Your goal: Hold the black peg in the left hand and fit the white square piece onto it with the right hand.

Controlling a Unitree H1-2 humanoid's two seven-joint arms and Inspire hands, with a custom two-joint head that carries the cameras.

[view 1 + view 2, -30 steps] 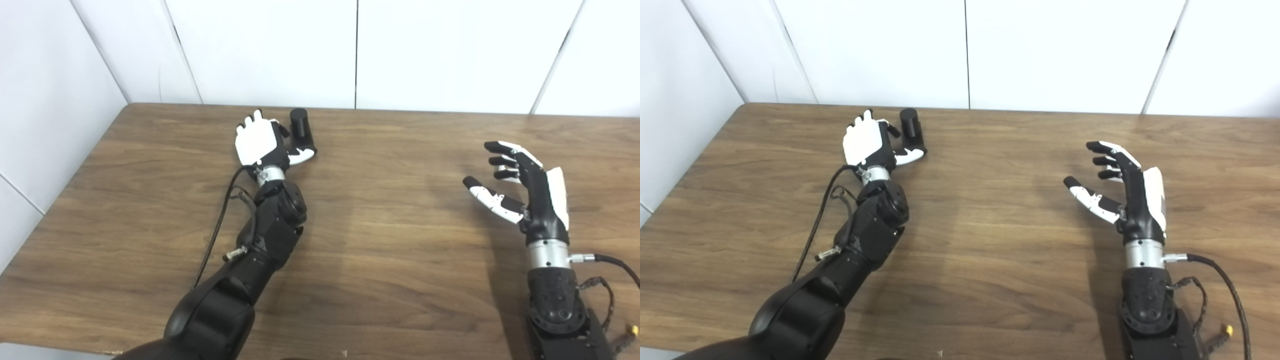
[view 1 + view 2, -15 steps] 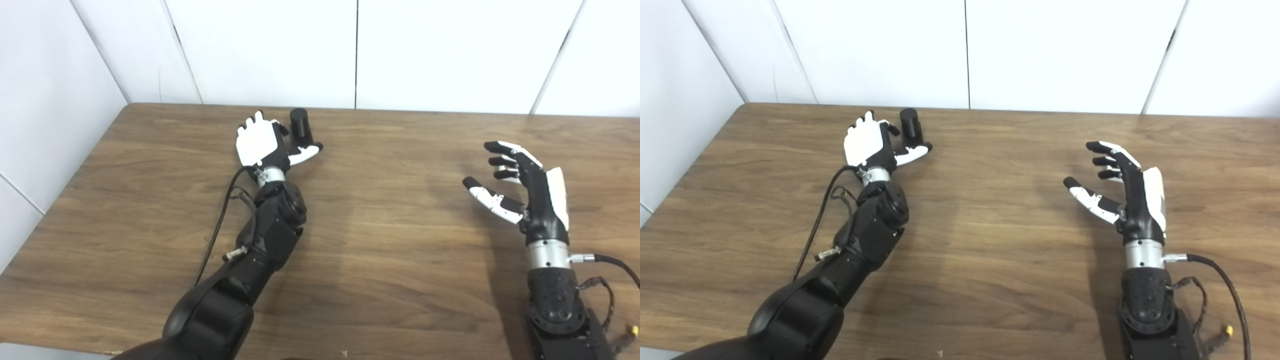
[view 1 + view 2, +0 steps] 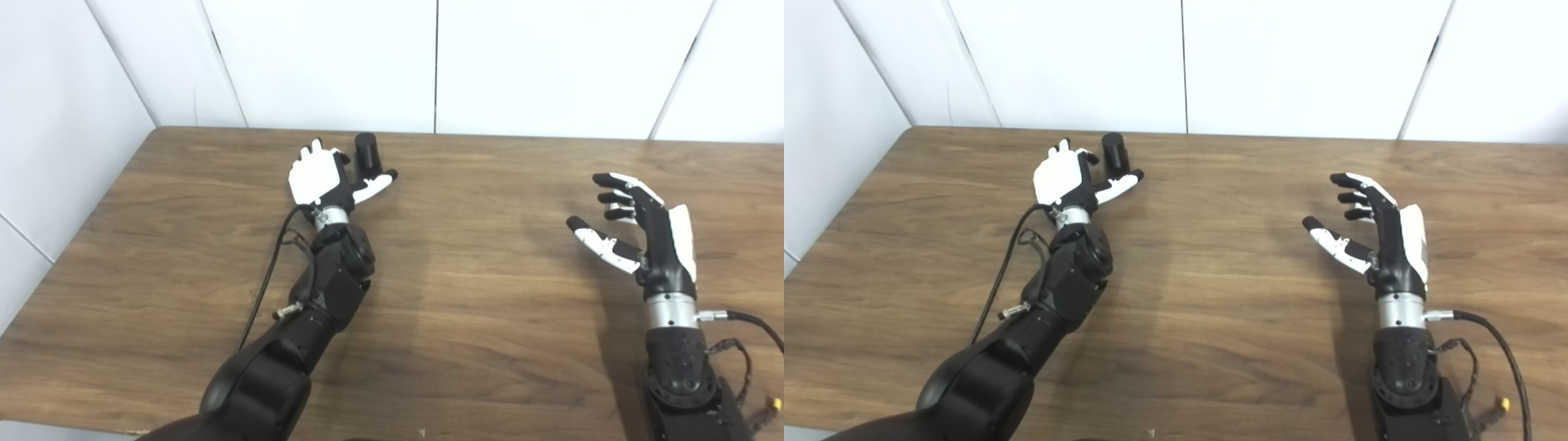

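Black peg (image 3: pixel 368 154) stands upright at the table's (image 3: pixel 465 318) far edge. The left hand (image 3: pixel 321 177) has released it: thumb swung clear, fingers apart beside it. Grasp not secured. Right hand (image 3: pixel 637 226) waits spread, empty. No white square piece visible.

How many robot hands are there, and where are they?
2. The left hand is near the table's far edge, right beside the upright black peg. The right hand hovers at the right side, fingers spread, holding nothing.
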